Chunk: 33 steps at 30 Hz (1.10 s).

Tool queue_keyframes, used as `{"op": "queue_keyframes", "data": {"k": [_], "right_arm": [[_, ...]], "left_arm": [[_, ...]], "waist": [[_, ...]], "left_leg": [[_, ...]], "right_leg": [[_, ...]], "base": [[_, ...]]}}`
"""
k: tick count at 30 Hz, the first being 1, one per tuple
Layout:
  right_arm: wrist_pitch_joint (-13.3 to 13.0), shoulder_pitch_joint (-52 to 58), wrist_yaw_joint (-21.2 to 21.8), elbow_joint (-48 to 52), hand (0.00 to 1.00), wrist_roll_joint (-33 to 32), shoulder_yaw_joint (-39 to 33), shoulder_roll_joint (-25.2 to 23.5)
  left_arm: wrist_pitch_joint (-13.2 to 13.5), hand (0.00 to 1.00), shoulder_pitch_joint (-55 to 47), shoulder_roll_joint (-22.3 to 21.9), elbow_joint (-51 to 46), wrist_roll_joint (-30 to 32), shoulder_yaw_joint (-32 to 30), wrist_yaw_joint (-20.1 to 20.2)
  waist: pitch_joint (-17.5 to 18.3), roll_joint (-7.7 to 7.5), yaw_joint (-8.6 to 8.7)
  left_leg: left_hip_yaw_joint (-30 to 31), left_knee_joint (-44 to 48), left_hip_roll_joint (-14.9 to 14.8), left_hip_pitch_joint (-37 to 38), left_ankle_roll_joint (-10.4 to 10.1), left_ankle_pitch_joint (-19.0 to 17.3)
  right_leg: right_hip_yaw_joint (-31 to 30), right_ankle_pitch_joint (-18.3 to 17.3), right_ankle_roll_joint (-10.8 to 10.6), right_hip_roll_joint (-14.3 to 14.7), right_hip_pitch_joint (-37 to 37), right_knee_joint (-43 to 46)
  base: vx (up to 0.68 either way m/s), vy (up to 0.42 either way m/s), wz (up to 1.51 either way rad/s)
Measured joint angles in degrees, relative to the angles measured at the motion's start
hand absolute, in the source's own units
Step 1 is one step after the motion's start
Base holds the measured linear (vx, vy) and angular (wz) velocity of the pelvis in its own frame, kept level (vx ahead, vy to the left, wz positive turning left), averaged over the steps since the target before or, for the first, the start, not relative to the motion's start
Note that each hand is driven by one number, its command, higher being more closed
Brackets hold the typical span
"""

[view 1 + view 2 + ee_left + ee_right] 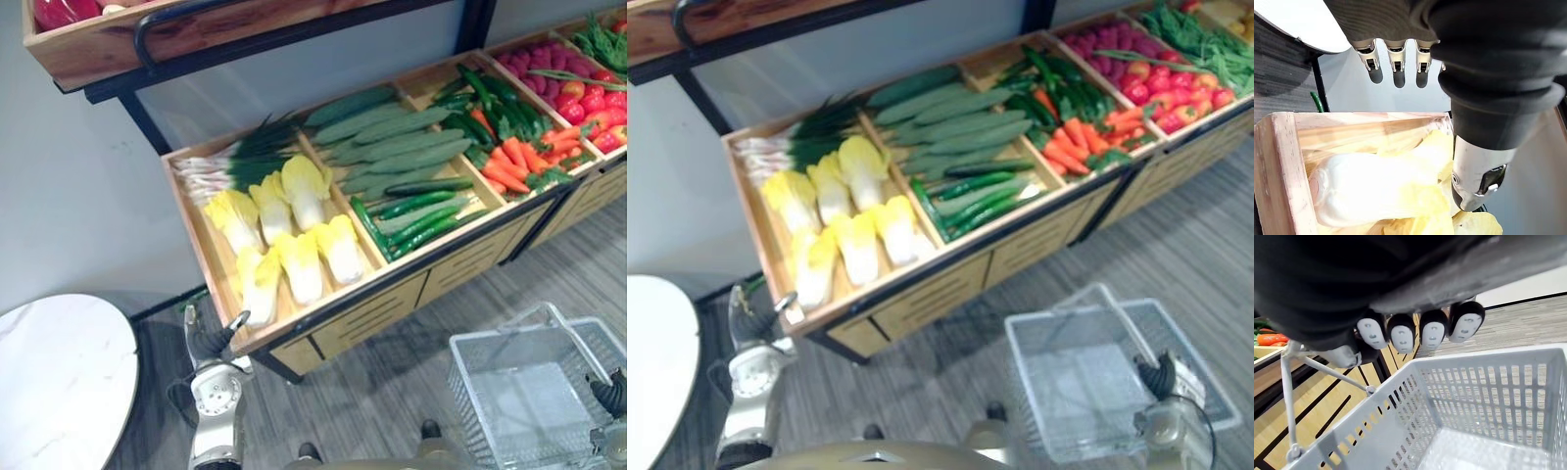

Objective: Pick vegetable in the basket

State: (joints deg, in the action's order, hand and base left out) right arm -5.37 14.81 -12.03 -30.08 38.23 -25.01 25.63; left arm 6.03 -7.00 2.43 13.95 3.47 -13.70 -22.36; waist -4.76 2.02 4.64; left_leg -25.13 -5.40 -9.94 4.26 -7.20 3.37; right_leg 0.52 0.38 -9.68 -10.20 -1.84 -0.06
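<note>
Cabbage (1366, 191) just past left hand (1397, 56), untouched

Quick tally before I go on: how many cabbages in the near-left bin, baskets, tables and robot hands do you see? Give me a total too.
Cabbages: 6
Basket: 1
White round table: 1
Robot hands: 2 (left robot hand, right robot hand)
Total: 10

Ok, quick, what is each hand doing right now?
Left hand: open, holding nothing, beside the pale yellow cabbages.
Right hand: closed round the thin handle of the grey plastic mesh basket.
</note>
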Motion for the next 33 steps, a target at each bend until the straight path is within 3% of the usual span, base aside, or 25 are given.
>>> {"op": "queue_keyframes", "data": {"k": [10, 14, 33], "right_arm": [[0.0, 0.0, -1.3, 0.0, 1.0, 0.0, 0.4, 0.0], [-0.2, -0.1, -1.8, 0.0, 1.0, 0.0, 0.8, -1.7], [-0.5, -0.1, -3.9, 0.0, 1.0, -0.1, 3.4, -2.3]], "left_arm": [[-0.1, 0.0, 3.8, 0.0, 5.1, 2.0, 0.2, -3.3], [-1.3, 0.0, 5.0, 0.2, 7.7, 3.2, 0.0, -5.8], [-2.9, 0.0, 10.8, 2.4, 17.6, 4.3, -0.2, -9.6]], "waist": [[0.4, -1.04, 0.18], [0.7, -1.8, 1.08], [0.5, -2.53, 1.65]], "left_leg": [[-1.3, 0.0, -0.5, 0.7, -0.1, 0.0], [-1.5, 0.0, -0.9, 0.8, -0.3, 0.0], [-4.5, 0.0, -1.4, 0.2, -1.1, -0.5]], "right_leg": [[-1.1, 0.7, 0.1, 0.6, 0.1, -0.8], [-1.2, 0.7, 0.2, 1.0, 0.1, -0.9], [-3.9, 1.5, 0.6, 1.9, -2.3, -2.0]], "base": [[0.01, -0.019, -0.07], [0.01, -0.012, -0.02], [0.01, -0.016, -0.08]]}}
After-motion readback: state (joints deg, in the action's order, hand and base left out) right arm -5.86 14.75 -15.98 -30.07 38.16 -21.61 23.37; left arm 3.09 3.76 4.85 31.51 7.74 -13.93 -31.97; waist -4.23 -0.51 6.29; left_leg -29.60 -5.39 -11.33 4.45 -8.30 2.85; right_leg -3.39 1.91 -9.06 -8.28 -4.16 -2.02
